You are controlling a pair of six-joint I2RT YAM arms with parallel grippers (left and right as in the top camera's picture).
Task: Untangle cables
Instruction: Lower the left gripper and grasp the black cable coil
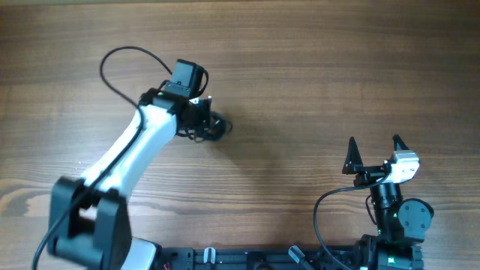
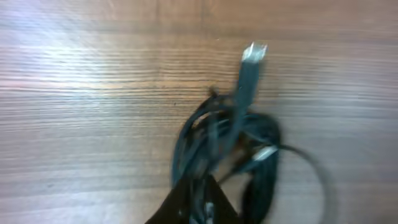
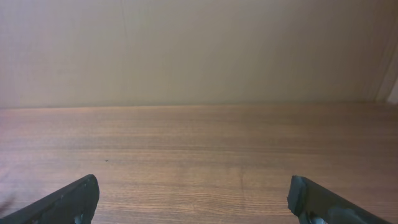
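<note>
- The left gripper (image 2: 189, 200) is clenched: its dark fingers meet in one wedge on strands of the cables (image 2: 227, 140), though this close view is blurred.
- The cables form a small black knotted bundle over the wooden table (image 1: 315, 60).
- A plug (image 2: 254, 53) with a metal tip sticks out of the bundle, away from the gripper.
- The right gripper (image 1: 373, 150) is well apart from the bundle, its fingers spread wide and holding nothing.
</note>
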